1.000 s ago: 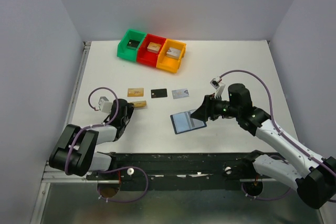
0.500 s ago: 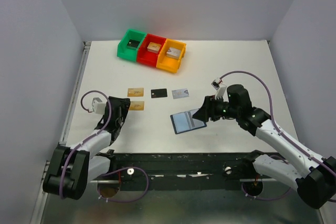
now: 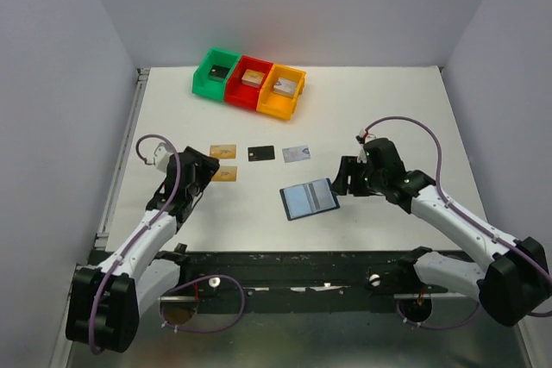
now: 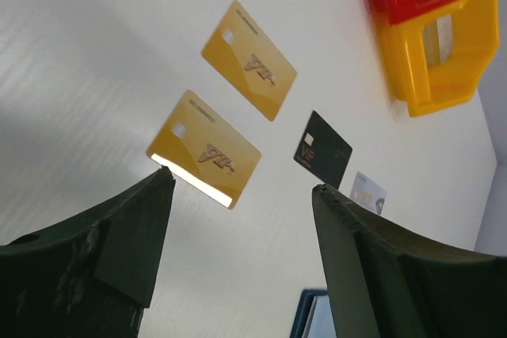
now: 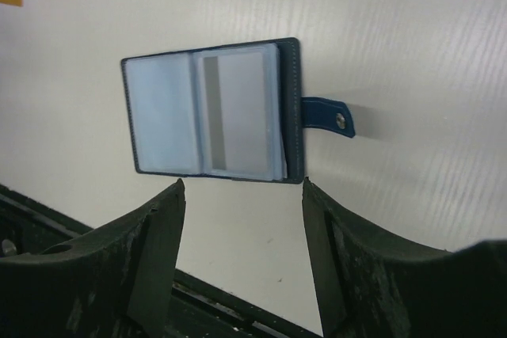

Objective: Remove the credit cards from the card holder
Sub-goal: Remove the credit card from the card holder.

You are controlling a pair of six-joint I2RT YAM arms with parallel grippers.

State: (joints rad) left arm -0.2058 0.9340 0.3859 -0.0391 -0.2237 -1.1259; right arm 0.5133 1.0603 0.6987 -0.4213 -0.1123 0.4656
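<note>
A white table (image 3: 388, 101) stands between plain pale grey walls (image 3: 302, 6). At its far side three plastic bins sit touching in a row: a green bin (image 3: 205, 77), a red bin (image 3: 238, 95) and an orange bin (image 3: 274, 108), each with a small block inside.

Four cards lie flat on the table, all outside the wallet. Three form a row across the middle: the far gold card (image 4: 248, 59) on the left, the black card (image 4: 322, 150) in the centre and the pale card (image 4: 367, 193) on the right, each apart from the next. The near gold card (image 4: 204, 148) lies just beside the far gold one, on the side closer to the arms.

The wallet (image 5: 214, 120) lies spread open on the table, nearer to the arms than the row of cards and to the right of the near gold card. Its light blue pockets face up and its snap tab (image 5: 329, 116) sticks out flat from one edge.

The left gripper (image 4: 242, 186) hovers low beside the near gold card with its jaws spread wide and nothing between them. The card's closest edge shows just past the tip of one of its fingers (image 4: 119, 243).

The right gripper (image 5: 242, 186) hangs just beside the wallet, on the tab side in the overhead view. It too is released, its fingers (image 5: 150, 259) wide apart and holding nothing.
</note>
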